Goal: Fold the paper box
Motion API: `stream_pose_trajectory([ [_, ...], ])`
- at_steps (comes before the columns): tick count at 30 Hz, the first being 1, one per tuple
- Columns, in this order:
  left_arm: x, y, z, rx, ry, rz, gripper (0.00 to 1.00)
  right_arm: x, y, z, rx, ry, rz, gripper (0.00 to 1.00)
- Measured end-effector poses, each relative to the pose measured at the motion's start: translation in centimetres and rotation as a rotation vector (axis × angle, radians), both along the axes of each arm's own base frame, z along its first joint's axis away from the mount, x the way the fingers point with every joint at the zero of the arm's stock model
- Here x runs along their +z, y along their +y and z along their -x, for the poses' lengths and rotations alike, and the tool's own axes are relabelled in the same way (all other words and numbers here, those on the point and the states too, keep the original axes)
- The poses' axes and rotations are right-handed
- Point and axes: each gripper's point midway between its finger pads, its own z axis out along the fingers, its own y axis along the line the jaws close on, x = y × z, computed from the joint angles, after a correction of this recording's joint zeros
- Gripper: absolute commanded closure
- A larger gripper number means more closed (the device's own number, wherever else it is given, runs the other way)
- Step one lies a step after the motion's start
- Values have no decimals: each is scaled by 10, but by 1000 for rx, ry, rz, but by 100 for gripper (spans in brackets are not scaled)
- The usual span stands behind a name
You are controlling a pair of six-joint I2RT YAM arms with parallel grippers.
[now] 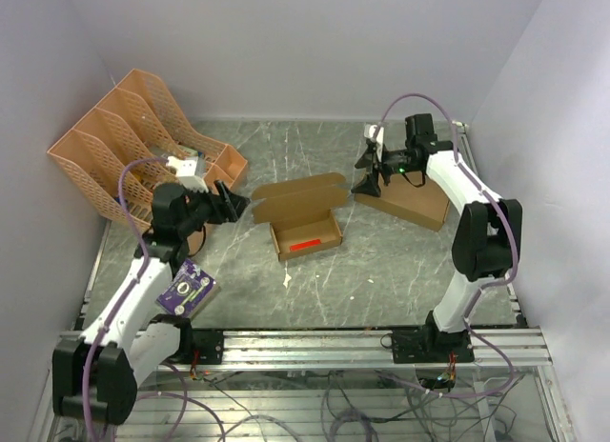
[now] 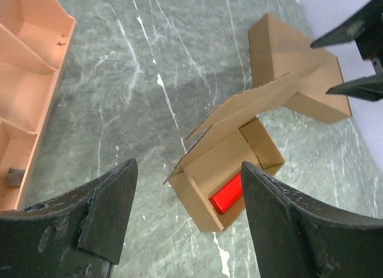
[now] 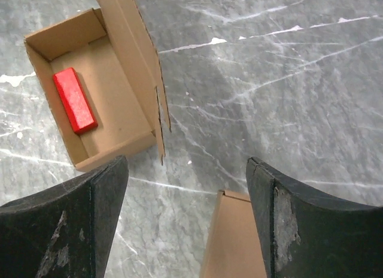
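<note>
Brown paper box [image 1: 303, 216] — red block [image 1: 305, 245], perhaps

The paper box [image 1: 307, 228] sits at the middle of the table [image 1: 400, 280], with its lid flap [image 1: 300, 196] leaning away on the far side. A small block [image 1: 305, 245] lies inside it, close to the near wall. Well to the far left stands a slotted file rack [image 1: 114, 142], against the left wall. To the far right a larger cardboard box [image 1: 419, 204] lies flat. The left gripper [image 1: 236, 206] hangs just left of the paper box, between it and the rack. The right gripper [image 1: 362, 175] is over the larger box's left edge.
</note>
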Motion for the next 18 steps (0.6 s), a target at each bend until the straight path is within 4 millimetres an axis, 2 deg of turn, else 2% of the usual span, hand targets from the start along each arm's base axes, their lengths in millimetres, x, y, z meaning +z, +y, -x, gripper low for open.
stream_pose_trajectory([
  [3,6,-9,-9,-65,46,-31,21,1,9,-1,20,38,6,20],
  [6,3,-17,-14,-145,75,-70,22,-2,14,9,21,102,8,20],
  [12,-24,-23,-13,-265,130,-164,25,-6,15,9,21,173,15,22],
  [18,-40,-33,-11,-352,140,-202,31,-23,17,13,25,245,28,26],
])
